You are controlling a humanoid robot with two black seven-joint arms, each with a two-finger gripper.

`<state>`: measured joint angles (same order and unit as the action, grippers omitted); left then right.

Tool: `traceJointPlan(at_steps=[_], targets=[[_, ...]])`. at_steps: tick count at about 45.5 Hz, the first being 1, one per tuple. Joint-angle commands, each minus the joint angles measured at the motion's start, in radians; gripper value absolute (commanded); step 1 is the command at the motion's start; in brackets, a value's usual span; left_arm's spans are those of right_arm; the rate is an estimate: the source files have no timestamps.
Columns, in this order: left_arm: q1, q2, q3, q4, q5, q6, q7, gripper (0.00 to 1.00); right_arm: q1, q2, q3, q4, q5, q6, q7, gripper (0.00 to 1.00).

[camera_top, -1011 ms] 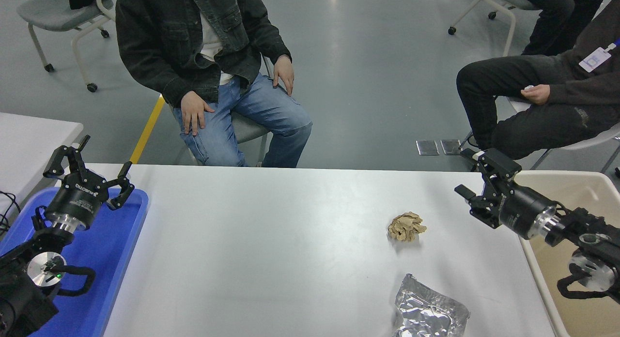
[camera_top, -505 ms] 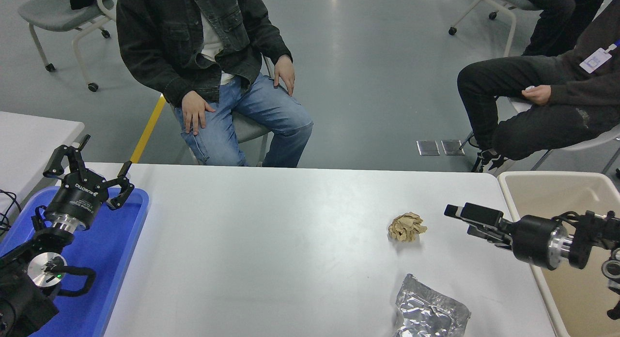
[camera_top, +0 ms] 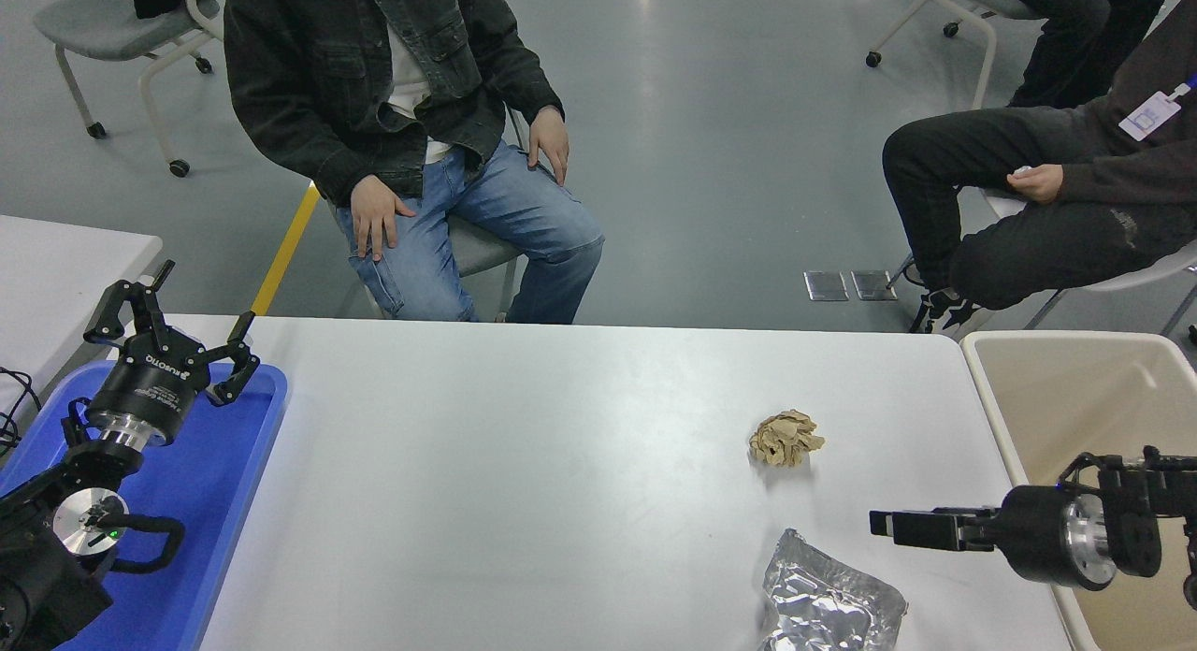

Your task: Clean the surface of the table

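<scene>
Jaws of right gripper (camera_top: pixel 884 526) seen edge-on, pointing left, so open or closed cannot be told; nothing seen in them.

Reaching in low from the right edge over the table surface (camera_top: pixel 524 464), just right of the crumpled foil sheet (camera_top: pixel 828 600) at the near edge and nearer than the beige paper wad (camera_top: pixel 785 438), touching neither. Spreading white-grey across the middle of the view, between the blue tray (camera_top: pixel 224 501) on the left and the beige bin (camera_top: pixel 1089 398) on the right. Parked at lower left above the blue tray, left gripper (camera_top: pixel 173 328) with fingers spread wide and holding nothing. Seated beyond the far edge, a person in a dark jacket and jeans (camera_top: pixel 411 127), and another in dark clothes (camera_top: pixel 1047 193) at upper right.
</scene>
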<state>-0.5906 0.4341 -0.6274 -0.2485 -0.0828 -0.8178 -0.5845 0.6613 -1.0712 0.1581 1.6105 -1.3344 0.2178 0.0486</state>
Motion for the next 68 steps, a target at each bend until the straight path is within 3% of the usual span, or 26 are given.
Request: traceJointPlan(at_steps=[1, 11, 23, 36, 68], targets=[[0.0, 0.0, 0.0, 0.0, 0.0, -0.001, 0.0, 1.0, -0.057, -0.029, -0.022, 0.031, 0.124, 0.034, -0.111, 1.0], [0.0, 0.0, 0.0, 0.0, 0.0, 0.0, 0.0, 1.0, -0.129, -0.03, -0.02, 0.035, 0.3, 0.018, -0.21, 1.0], [0.0, 0.0, 0.0, 0.0, 0.0, 0.0, 0.0, 1.0, -0.158, -0.01, -0.014, 0.08, 0.506, -0.086, -0.22, 1.0], [0.0, 0.0, 0.0, 0.0, 0.0, -0.001, 0.0, 1.0, -0.158, 0.048, -0.015, 0.069, 0.517, -0.189, -0.348, 1.0], [0.0, 0.0, 0.0, 0.0, 0.0, -0.001, 0.0, 1.0, -0.137, 0.198, -0.026, 0.016, 0.515, -0.187, -0.351, 1.0]])
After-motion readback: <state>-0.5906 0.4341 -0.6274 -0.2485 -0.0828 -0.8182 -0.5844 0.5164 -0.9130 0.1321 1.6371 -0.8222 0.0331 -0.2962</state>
